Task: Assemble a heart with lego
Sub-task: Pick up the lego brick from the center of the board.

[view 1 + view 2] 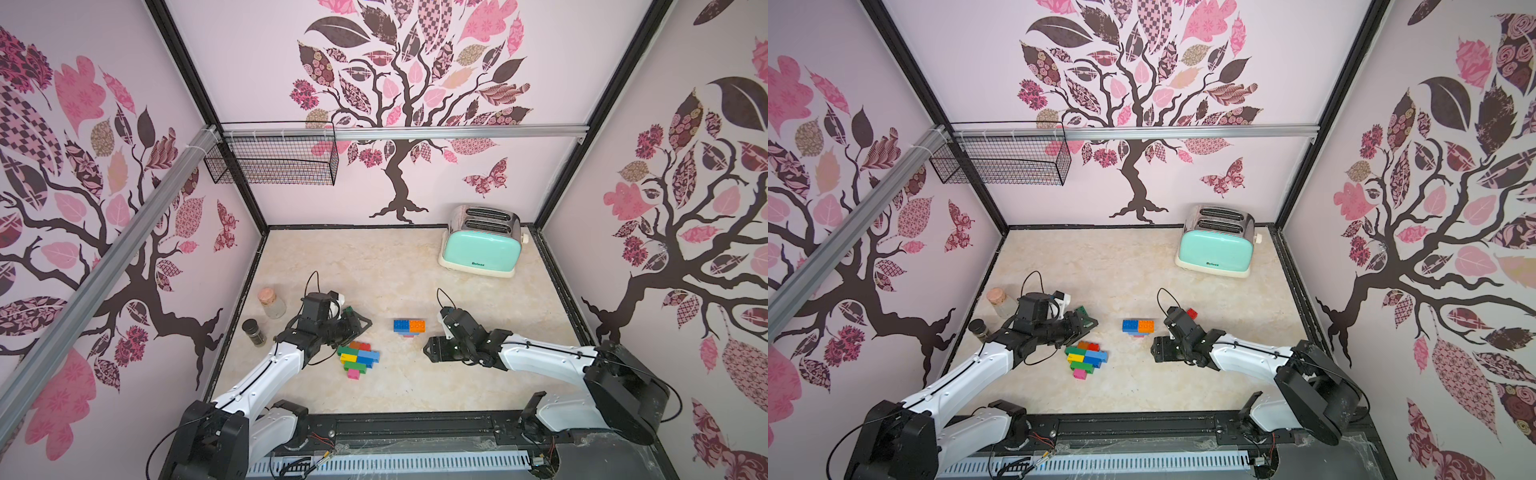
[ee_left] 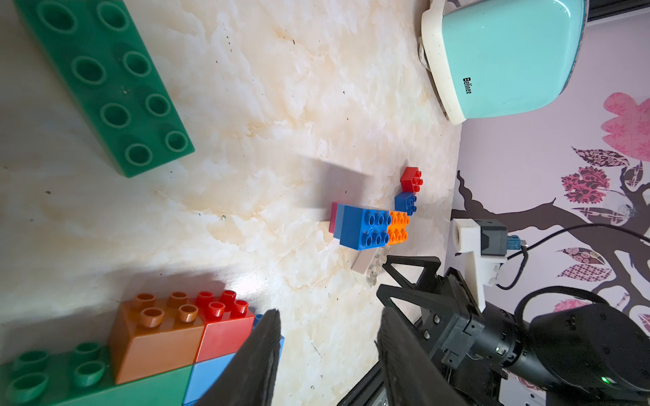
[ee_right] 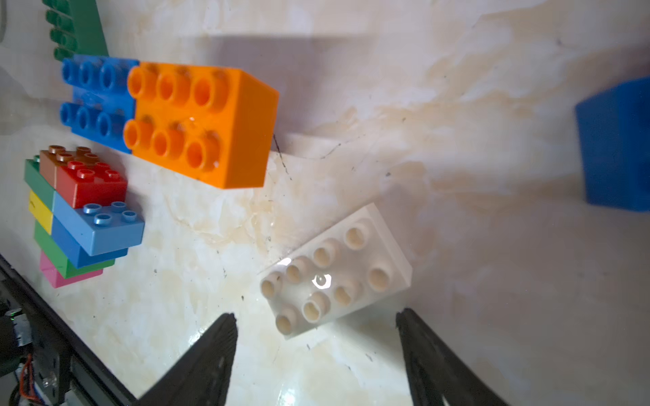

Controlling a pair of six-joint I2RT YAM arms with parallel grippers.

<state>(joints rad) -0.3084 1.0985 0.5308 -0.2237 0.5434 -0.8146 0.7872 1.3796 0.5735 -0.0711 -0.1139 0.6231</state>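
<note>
The lego heart [image 1: 358, 357] lies flat mid-table: brown, red, green, yellow, blue and pink bricks pressed together. My left gripper [image 1: 357, 322] hovers just behind it, open and empty [image 2: 330, 316], next to a long green brick [image 2: 105, 81]. To the right, a blue and orange block [image 1: 409, 326] sits on a pink layer. A white brick [image 3: 337, 270] lies skewed on the table, studs up, just ahead of my right gripper [image 3: 316, 314], which is open, its fingers apart from it. Small red [image 2: 410, 179] and blue [image 2: 405, 203] bricks lie beyond the block.
A mint toaster [image 1: 482, 249] stands at the back right. A cork-topped jar [image 1: 272, 303] and a dark shaker [image 1: 254, 332] stand by the left wall. A wire basket [image 1: 274, 160] hangs on the back rail.
</note>
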